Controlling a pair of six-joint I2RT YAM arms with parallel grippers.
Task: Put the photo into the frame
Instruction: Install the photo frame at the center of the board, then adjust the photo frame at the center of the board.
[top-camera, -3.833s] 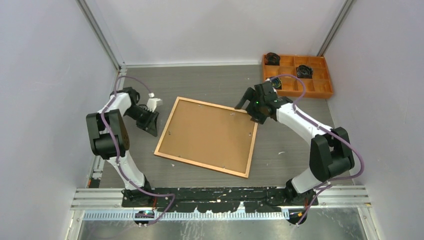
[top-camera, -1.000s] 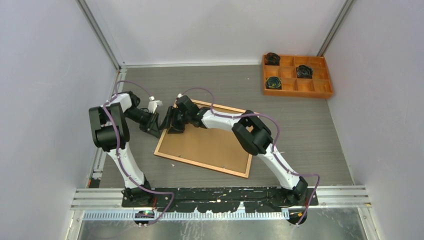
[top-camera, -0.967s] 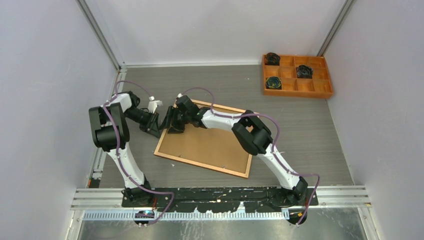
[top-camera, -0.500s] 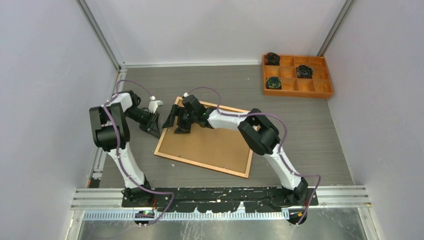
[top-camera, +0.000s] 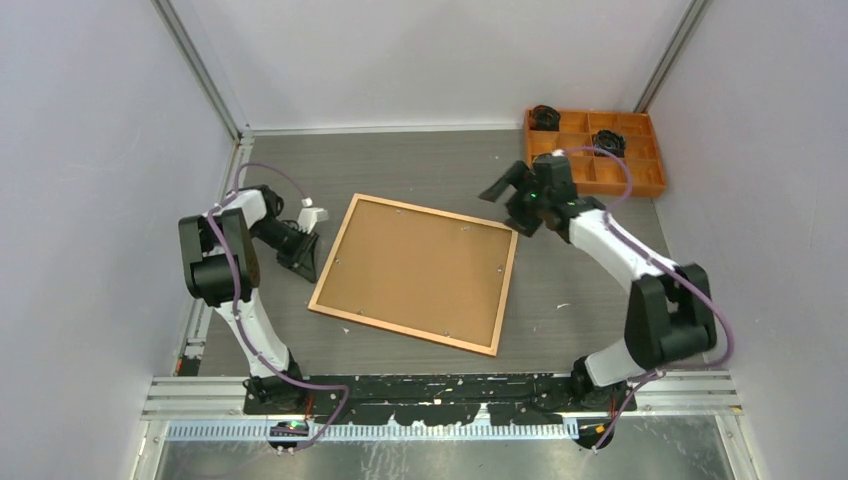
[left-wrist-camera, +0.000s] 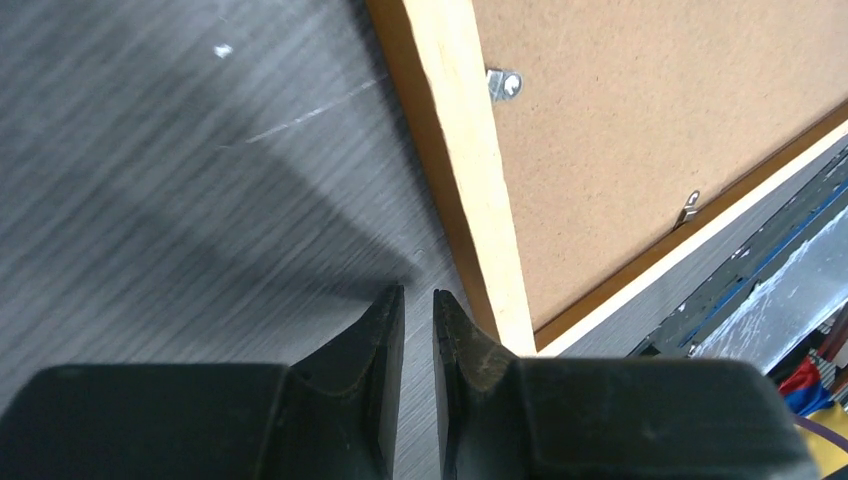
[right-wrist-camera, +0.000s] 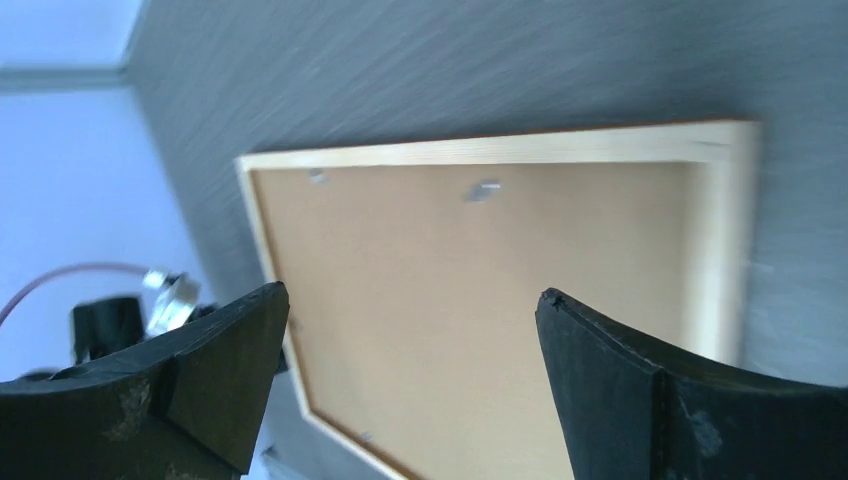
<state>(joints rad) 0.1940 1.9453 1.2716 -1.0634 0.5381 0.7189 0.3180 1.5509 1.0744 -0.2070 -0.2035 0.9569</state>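
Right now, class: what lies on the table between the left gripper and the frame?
Nothing: in the left wrist view, only bare grey table separates the left gripper from the frame.

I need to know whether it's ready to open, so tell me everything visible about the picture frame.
The frame lies flat and face down on the grey table, turned slightly askew. Its thin border looks like pale orange-brown wood, surrounding a plain brown backing board held by small metal tabs along the edges. Neither gripper touches it. The photo is not visible.

Nearly closed hand (left-wrist-camera: 417, 315) beside frame (left-wrist-camera: 468, 180)
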